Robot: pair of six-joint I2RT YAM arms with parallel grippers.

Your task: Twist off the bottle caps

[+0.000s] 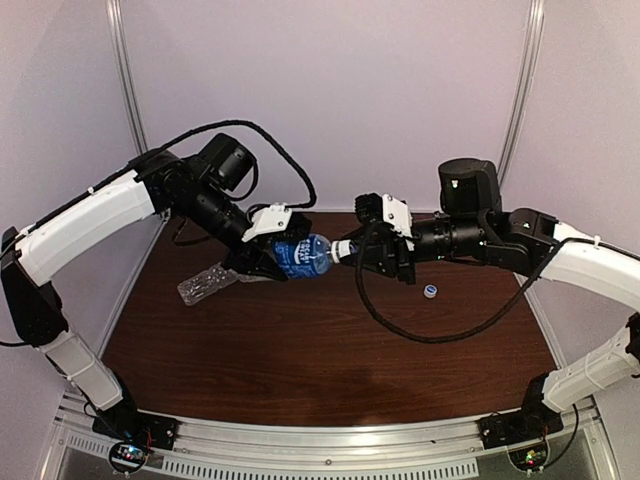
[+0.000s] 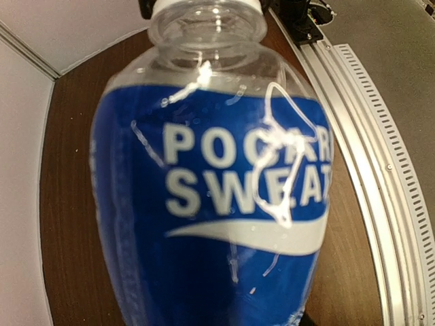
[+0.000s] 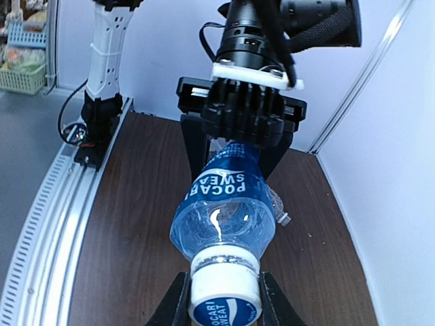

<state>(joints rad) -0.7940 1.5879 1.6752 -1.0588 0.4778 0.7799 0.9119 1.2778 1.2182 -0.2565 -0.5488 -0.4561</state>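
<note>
The blue-label bottle (image 1: 298,256) is held sideways above mid-table, neck pointing right. Its white cap (image 3: 225,293) is pinched by the right gripper (image 1: 352,250), one of the fingers (image 3: 174,304) pressed to each side. The bottle's body is clamped by the left gripper (image 1: 266,262). The unlabelled bottle (image 1: 204,285) is laid on the table (image 1: 300,350), further left. A loose cap (image 1: 430,292) is seen on the table, just near of the right gripper.

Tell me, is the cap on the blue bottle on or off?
On. The white cap sits on the neck of the blue-labelled bottle, clasped by the right gripper. How tight, cannot tell.
</note>
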